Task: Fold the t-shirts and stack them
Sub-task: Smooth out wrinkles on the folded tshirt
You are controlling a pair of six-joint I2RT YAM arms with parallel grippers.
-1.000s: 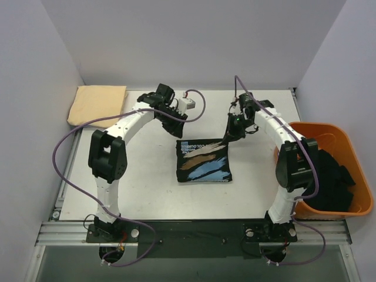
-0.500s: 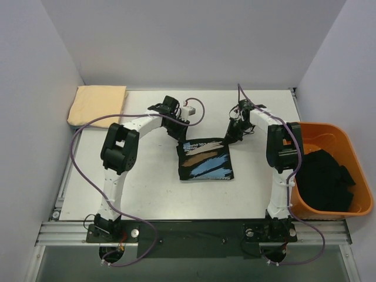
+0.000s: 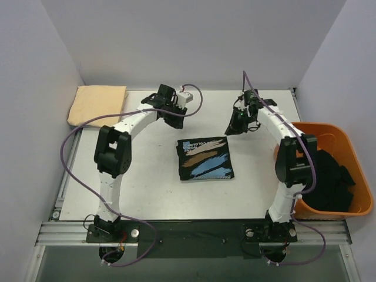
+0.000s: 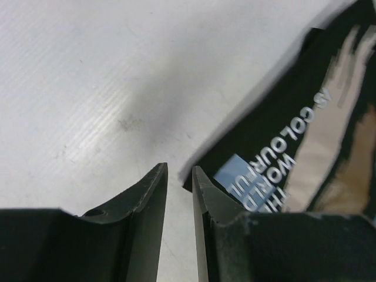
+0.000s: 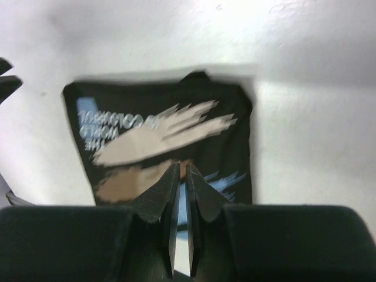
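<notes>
Lying flat at the middle of the white table, the folded black t-shirt with the blue, white and tan brush-stroke print forms a neat rectangle, print up, and neither arm touches it. The left gripper hangs just beyond its far left corner. In the wrist view its fingers are drawn almost together with only a thin slit between them, clasping nothing, and the shirt's lettered corner lies just to their right. The right gripper hangs off the far right corner, jaws likewise pinched to a sliver and empty, looking down over the print. A folded pale yellow-tan t-shirt sits at the table's far left corner. Crumpled black t-shirts fill the orange bin at the right edge
</notes>
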